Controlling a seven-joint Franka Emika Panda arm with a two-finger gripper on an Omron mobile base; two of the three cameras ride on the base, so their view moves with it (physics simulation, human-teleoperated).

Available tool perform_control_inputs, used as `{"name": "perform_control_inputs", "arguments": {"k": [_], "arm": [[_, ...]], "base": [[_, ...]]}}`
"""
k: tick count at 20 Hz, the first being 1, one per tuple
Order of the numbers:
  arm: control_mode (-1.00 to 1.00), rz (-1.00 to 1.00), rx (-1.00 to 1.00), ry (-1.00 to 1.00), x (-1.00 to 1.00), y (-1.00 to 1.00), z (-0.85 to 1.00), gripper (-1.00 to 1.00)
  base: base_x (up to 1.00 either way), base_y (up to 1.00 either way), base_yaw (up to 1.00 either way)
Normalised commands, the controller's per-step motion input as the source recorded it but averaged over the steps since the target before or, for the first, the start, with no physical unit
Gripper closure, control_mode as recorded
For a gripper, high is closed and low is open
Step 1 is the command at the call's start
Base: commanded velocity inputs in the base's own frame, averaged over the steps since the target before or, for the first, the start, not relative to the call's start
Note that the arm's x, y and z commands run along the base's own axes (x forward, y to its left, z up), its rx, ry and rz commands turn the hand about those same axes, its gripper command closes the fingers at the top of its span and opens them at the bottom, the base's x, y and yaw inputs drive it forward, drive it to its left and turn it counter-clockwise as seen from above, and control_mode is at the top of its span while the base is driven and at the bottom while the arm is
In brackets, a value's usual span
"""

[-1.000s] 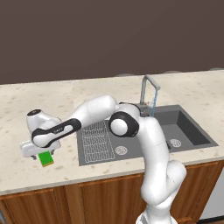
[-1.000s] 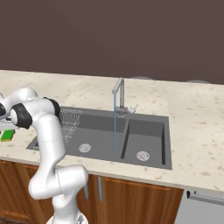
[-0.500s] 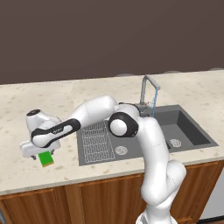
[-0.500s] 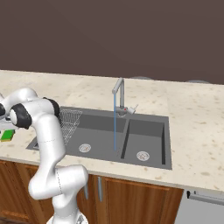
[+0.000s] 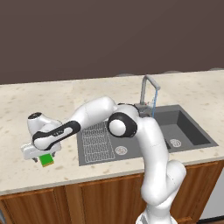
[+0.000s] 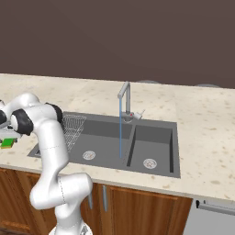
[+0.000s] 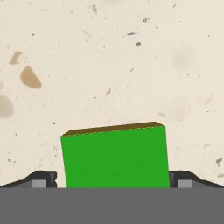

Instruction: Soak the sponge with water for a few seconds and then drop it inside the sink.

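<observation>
A: Sponge [image 7: 114, 155] location?
B: Flat on the speckled counter [image 5: 17, 113], at about 9 o'clock from the sink [image 5: 186, 127], near the counter's front edge. Green top up, brown layer showing along its far edge in the hand view.
A: Gripper [image 5: 40, 155]?
B: Over the sponge, pointing down. Fingers spread wide, one fingertip [image 7: 43, 178] at 9 o'clock of the sponge, the other at 3 o'clock. Sponge sat between them; contact with it couldn't be told.
A: Water [image 6: 120, 133]?
B: Thin blue stream ran from the faucet [image 6: 124, 98] straight down into the large basin.
A: Anything else?
B: Wire drainboard [image 5: 98, 140] sat in the sink's 9 o'clock end, between basin and sponge.
</observation>
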Motion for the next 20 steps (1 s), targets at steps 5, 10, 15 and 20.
{"name": "perform_control_inputs", "arguments": {"k": [5, 10, 15, 20], "arm": [[-1.0, 0.0, 0.0, 0.0, 0.0, 0.0, -0.26, -1.0], [-1.0, 0.0, 0.0, 0.0, 0.0, 0.0, -0.15, -1.0], [-1.0, 0.0, 0.0, 0.0, 0.0, 0.0, 0.0, -1.0], [-1.0, 0.0, 0.0, 0.0, 0.0, 0.0, 0.0, 1.0]], "base": [[0.0, 0.0, 0.0], [0.0, 0.0, 0.0], [0.0, 0.0, 0.0], [0.0, 0.0, 0.0]]}}
